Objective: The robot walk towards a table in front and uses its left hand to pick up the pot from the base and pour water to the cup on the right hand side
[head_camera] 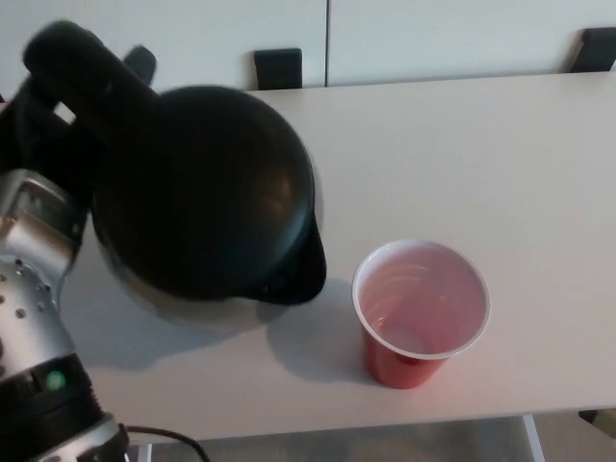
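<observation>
Black pot (207, 192) with silvery lower band; red cup (421, 313), white rim, pinkish inside; off-white table (462, 164); silver forearm (34, 289), green light

white table (500, 144), two black fittings

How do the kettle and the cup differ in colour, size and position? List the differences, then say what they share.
The kettle is black; the cup is red outside with a white rim. The kettle looks far larger in the picture than the cup. The kettle is held in the left hand by its handle, whereas the cup stands upright and untouched on the table. The kettle is lidded; the cup is open and looks empty. Both sit over the same table, with the kettle's spout toward the cup.
</observation>
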`<state>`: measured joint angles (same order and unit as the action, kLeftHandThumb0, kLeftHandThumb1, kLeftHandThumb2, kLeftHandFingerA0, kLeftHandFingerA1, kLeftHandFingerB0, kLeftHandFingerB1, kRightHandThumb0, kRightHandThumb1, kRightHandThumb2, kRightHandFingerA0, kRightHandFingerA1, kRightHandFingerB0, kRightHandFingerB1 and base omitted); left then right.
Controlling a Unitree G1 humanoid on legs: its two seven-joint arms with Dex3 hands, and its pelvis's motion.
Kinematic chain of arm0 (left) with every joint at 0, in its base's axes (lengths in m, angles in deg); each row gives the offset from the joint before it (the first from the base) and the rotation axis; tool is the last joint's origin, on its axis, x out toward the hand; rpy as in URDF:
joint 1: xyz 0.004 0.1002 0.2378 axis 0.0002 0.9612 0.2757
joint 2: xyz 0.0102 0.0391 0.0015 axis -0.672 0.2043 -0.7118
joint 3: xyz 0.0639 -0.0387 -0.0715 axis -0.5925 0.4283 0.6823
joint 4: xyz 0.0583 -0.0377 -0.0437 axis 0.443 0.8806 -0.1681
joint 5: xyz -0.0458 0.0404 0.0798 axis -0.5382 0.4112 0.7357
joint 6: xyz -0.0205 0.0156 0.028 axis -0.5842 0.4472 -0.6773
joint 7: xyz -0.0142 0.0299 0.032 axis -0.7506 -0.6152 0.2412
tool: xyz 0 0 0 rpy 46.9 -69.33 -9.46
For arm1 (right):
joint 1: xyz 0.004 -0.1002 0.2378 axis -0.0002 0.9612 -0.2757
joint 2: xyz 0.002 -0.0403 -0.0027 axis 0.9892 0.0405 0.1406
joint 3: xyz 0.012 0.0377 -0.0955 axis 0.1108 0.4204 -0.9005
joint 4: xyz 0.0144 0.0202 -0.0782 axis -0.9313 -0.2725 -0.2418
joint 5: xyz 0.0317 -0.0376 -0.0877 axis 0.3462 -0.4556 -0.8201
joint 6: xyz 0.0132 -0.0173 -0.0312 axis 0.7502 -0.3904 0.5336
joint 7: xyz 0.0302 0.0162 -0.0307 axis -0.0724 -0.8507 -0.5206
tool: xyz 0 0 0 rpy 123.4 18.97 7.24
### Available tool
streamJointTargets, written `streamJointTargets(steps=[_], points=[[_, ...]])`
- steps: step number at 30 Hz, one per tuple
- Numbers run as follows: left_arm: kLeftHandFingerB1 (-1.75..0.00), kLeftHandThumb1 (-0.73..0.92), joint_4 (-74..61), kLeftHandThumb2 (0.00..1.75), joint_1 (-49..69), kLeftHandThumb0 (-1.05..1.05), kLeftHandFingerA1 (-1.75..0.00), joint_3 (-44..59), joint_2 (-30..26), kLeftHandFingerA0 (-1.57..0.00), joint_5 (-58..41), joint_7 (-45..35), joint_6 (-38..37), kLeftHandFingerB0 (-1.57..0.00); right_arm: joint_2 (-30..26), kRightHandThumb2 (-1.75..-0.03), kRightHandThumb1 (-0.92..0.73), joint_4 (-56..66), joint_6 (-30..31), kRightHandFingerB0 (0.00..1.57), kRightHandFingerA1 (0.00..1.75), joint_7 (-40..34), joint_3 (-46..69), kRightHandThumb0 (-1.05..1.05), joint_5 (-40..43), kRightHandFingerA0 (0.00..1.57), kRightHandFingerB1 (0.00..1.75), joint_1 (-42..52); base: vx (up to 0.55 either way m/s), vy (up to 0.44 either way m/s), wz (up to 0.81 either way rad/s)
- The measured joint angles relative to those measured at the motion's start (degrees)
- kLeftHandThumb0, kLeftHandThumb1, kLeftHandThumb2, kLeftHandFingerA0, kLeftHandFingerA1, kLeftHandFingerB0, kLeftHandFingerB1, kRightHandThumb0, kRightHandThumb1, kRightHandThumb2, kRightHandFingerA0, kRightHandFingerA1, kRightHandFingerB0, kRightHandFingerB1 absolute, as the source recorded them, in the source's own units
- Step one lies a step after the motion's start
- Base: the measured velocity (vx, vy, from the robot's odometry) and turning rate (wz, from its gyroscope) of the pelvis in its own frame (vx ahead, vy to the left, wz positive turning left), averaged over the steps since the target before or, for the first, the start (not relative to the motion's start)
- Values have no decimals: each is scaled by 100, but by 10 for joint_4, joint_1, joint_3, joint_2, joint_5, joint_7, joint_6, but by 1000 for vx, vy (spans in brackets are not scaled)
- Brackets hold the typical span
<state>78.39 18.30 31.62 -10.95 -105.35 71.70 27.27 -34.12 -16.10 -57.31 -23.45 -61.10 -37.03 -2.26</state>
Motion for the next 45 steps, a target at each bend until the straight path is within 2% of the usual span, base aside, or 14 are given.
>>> streamJointTargets(steps=[5, 6, 17, 18, 19, 20, 21, 23, 24, 25, 26, 29, 32, 45], points=[[-171, 71, 5, 55, 31, -4, -175, -35, 15, -72, 5, 11, 0, -37, 0, -73, -49, 0, 0, 34, 51, 0, 1, -42, 1, 26, 57, -2, 0, 0, 0], [-170, 70, 7, 55, 36, -3, -175, -43, 15, -72, 6, 12, 0, -37, 0, -58, -60, 0, 1, 38, 43, 0, 1, -36, 1, 28, 53, -3, 0, 0, 0], [-166, 69, 10, 56, 76, -9, -175, -100, 7, -67, 26, 11, -19, -40, 0, -57, -60, 0, 4, 32, 45, 0, 0, -37, 1, 26, 52, -5, 0, 0, 0], [-139, 63, 10, 56, 79, -13, -158, -107, 3, -64, 28, 10, -22, -51, 0, -57, -60, 0, 4, 33, 45, 0, 0, -36, 1, 26, 51, -5, 0, 0, 0], [-74, 58, 10, 57, 81, -18, -91, -113, 0, -69, 30, 10, -25, -59, 0, -57, -60, 0, 4, 33, 45, 0, 0, -37, 1, 27, 51, -5, 0, 0, 0], [-35, 58, 10, 57, 85, -24, -49, -125, -6, -49, 38, 10, -33, -39, 0, -58, -60, 0, 4, 33, 45, 1, 0, -37, 1, 27, 51, -5, 0, 0, 0], [-35, 58, 9, 57, 87, -24, -49, -132, -9, -49, 42, 10, -36, -39, 0, -58, -60, 0, 4, 33, 45, 0, 0, -37, 1, 27, 51, -6, 0, 0, 0], [-21, 53, 4, 58, 96, -32, -16, -155, -23, 0, 51, 5, -46, -1, 0, -57, -60, 0, 5, 34, 48, 0, -1, -37, 0, 28, 52, -6, 0, 0, 0], [-12, 34, 0, 68, 98, -45, -11, -165, -32, 0, 54, 1, -47, 0, 0, -57, -60, 0, 5, 34, 48, 0, -1, -37, 0, 28, 53, -6, 0, 0, 0], [-12, 34, -4, 68, 100, -45, -11, -173, -41, 0, 57, -3, -48, 0, 0, -57, -60, 0, 5, 34, 48, 0, -1, -37, 0, 28, 53, -6, 0, 0, 0], [-1, 36, -7, 66, 100, -55, 0, -184, -54, 0, 62, -8, -51, 0, 0, -58, -59, 0, 5, 33, 49, 0, -1, -36, 0, 27, 53, -7, 0, 0, 0], [0, 39, -13, 69, 99, -60, 0, -207, -94, 0, 75, -28, -66, 0, 0, -57, -59, 0, 6, 34, 49, 0, -1, -37, 1, 27, 54, -8, 0, 0, 0], [-2, 40, -7, 68, 96, -52, 0, -221, -129, 0, 87, -50, -82, 0, 0, -58, -59, 0, 8, 33, 52, 0, -1, -37, 1, 27, 54, -9, 0, 0, 0], [0, 36, 91, 66, 48, -56, -2, -209, -249, 0, 117, -121, -132, 0, 0, -58, -58, 0, 10, 32, 53, 4, -1, -39, 1, 24, 53, -10, 0, 0, 0]])
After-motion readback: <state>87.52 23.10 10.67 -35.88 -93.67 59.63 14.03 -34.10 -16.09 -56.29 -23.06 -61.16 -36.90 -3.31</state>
